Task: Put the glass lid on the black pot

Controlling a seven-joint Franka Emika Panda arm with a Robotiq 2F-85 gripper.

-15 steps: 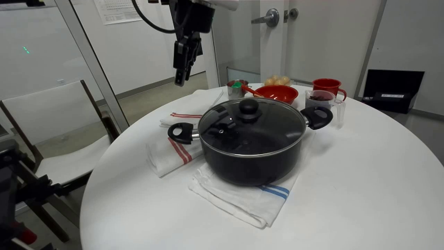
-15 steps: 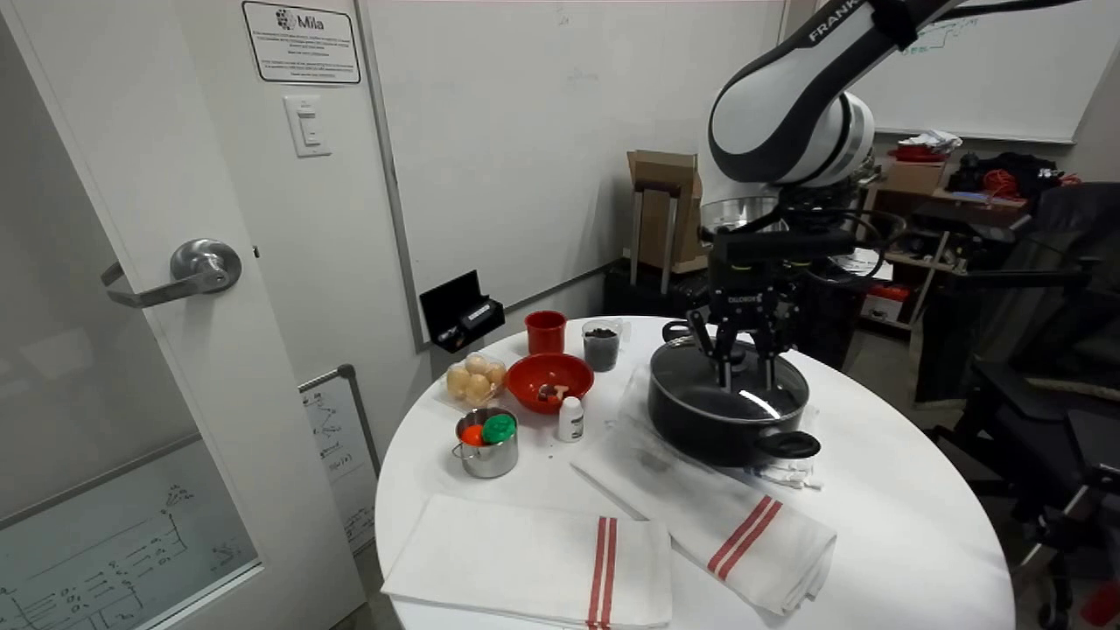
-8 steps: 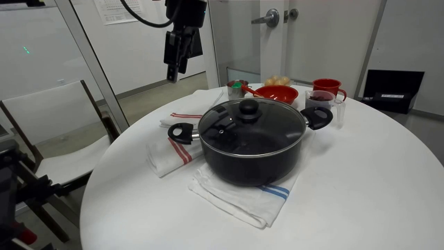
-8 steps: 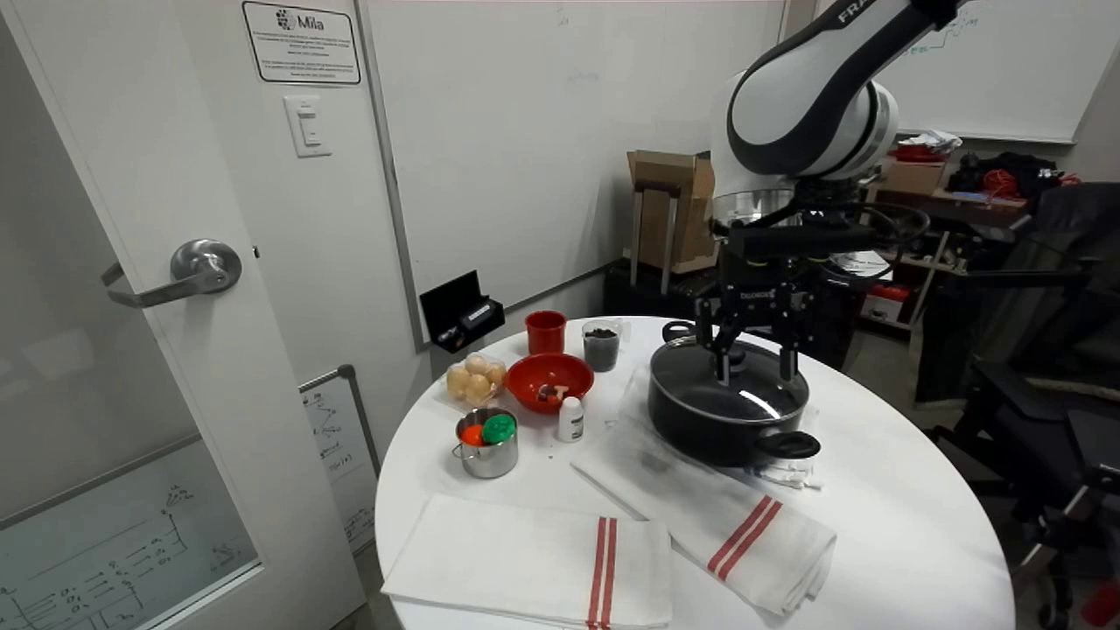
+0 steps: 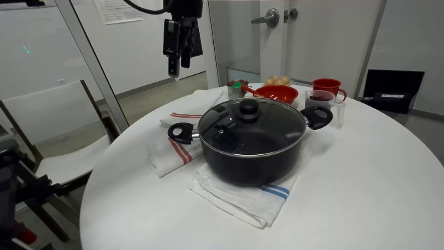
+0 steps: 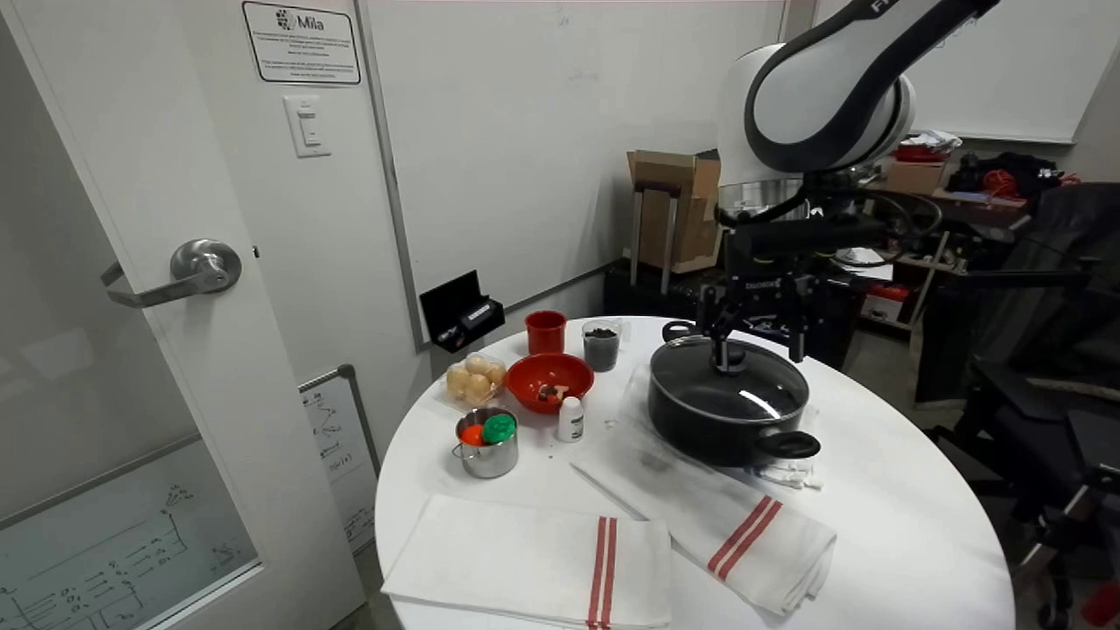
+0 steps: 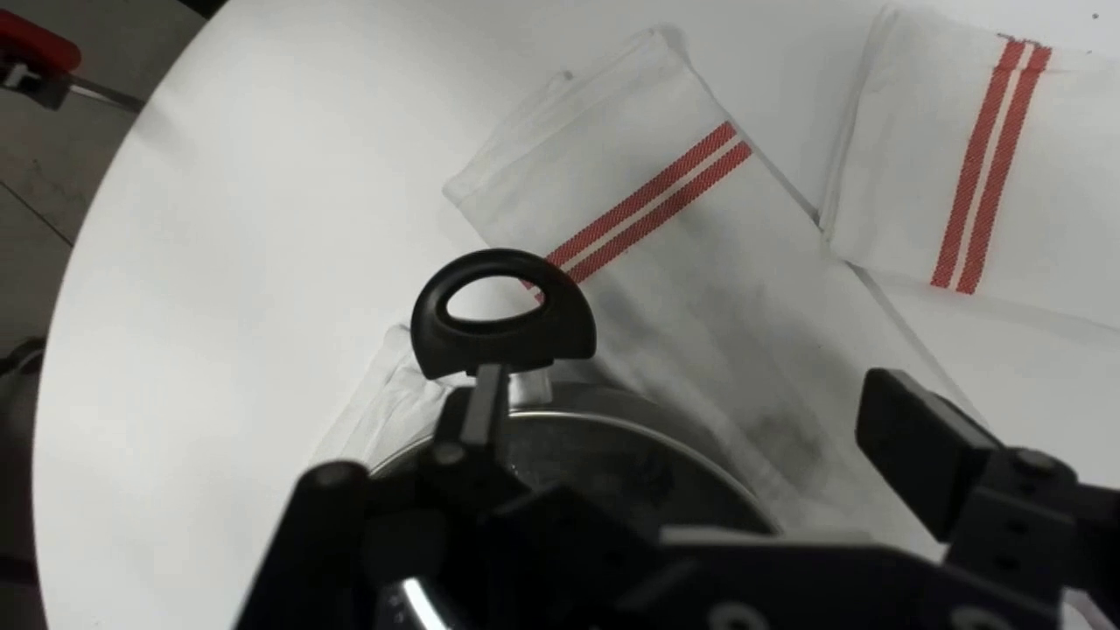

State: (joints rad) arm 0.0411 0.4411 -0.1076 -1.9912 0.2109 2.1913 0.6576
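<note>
The glass lid [image 5: 267, 135], see-through with a metal rim and black knob, lies flat on top of the black pot [image 5: 253, 170] in both exterior views. Its rim follows the pot's edge all round where it shows. My gripper [image 5: 179, 67] hangs in the air, apart from the knob. In an exterior view the gripper [image 6: 759, 352] overlaps the lid [image 6: 761, 389] from in front. The wrist view shows the gripper [image 7: 687, 407] with its fingers wide apart and nothing between them. Part of the lid [image 7: 604, 464] appears below; the knob is hidden there.
Under the pot lies a folded towel with blue stripes [image 5: 239, 205]. Red-striped towels [image 6: 726, 534] lie beside it. Around the table stand a red bowl [image 6: 549, 382], a steel cup [image 6: 490, 457], a white bottle [image 6: 570, 420], a measuring cup [image 6: 602, 347] and a red mug [image 6: 546, 332].
The gripper has spread its fingers wider while rising. Lid and pot have stayed in place.
</note>
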